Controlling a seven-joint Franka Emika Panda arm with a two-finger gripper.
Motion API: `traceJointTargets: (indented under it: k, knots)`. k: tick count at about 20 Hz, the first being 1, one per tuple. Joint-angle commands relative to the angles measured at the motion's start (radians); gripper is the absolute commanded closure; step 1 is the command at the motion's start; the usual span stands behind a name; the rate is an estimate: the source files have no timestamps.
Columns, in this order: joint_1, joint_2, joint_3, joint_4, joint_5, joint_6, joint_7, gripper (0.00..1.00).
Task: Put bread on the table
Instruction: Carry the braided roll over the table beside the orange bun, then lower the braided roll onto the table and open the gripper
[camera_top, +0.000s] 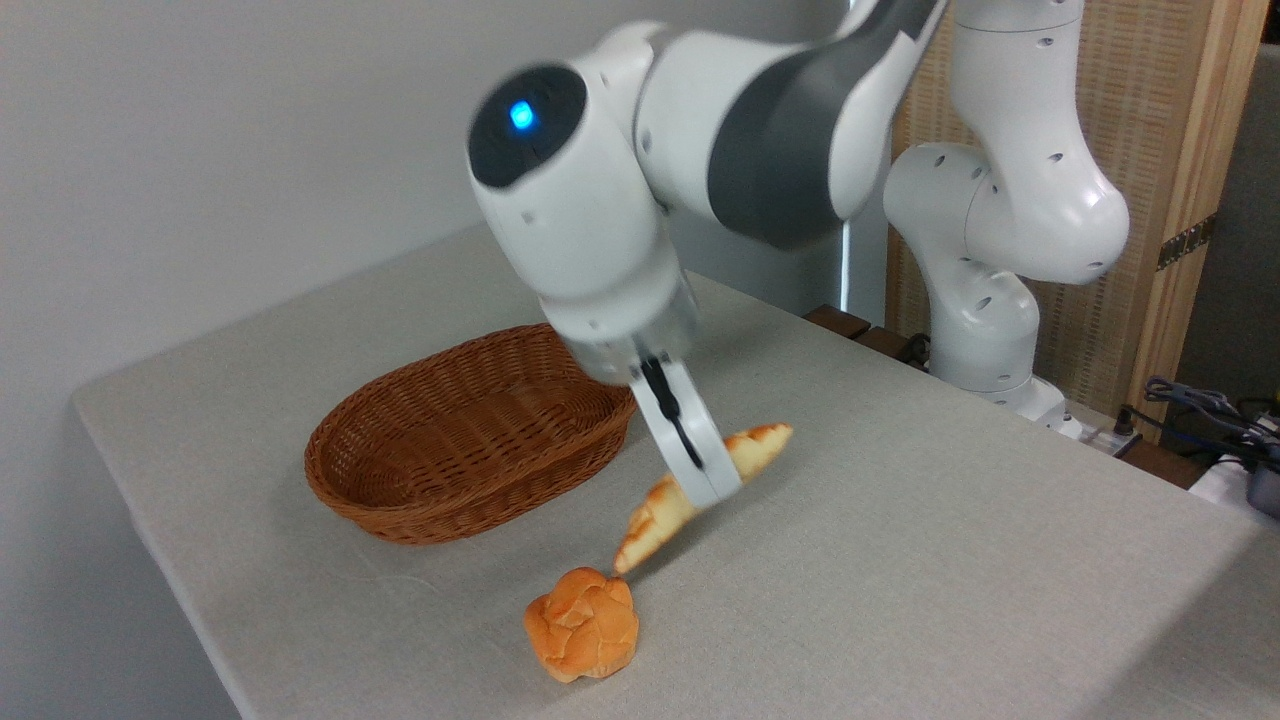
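Nearest the camera, round orange knotted bun (582, 623) sits on the surface (950, 560), grey-beige cloth cover, rounded corner at far left. Bread (662, 512), long braided loaf, pale yellow with golden-brown patches, is just behind and right of the bun. Loaf is tilted: lower pointed tip down close above the bun's top edge, upper tip raised toward the right. Cannot tell if the lower tip touches the cloth or the bun. End effector (708, 470) is closed on the bread about mid-length; one white finger (690, 430) crosses the front of the loaf, the other finger is hidden behind it. Loaf is outside the basket, over bare cloth to its right.

Brown oval wicker basket (465, 435) sits left of the end effector, further back, nothing visible inside. Basket and bun are apart, with open cloth between them.

Arm (700, 150) reaches in from upper right, white with grey joint sections, blue light on the round dark cap, slightly motion-blurred. Arm base (985, 330) stands at the surface's far right edge. Plain grey wall behind, wooden slatted panel (1150, 200) at right, cables (1210, 410) at far right edge.
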Motion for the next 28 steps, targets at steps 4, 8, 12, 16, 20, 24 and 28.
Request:
traceJointTargets:
  k: [4, 8, 12, 16, 20, 24, 28]
  knots:
    - [-0.008, -0.012, 0.004, -0.022, 0.018, -0.004, 0.042, 0.55]
    - [-0.008, -0.012, 0.002, -0.022, 0.018, -0.006, 0.047, 0.2]
    - [-0.008, -0.011, 0.002, -0.024, 0.018, -0.006, 0.05, 0.01]
    - [-0.008, -0.011, 0.002, -0.024, 0.018, -0.006, 0.05, 0.0]
    - [-0.008, -0.011, 0.002, -0.025, 0.018, -0.007, 0.05, 0.0]
    - [-0.008, -0.011, 0.004, -0.025, 0.018, -0.007, 0.05, 0.0]
    - [-0.006, -0.011, 0.004, -0.025, 0.031, -0.007, 0.05, 0.0]
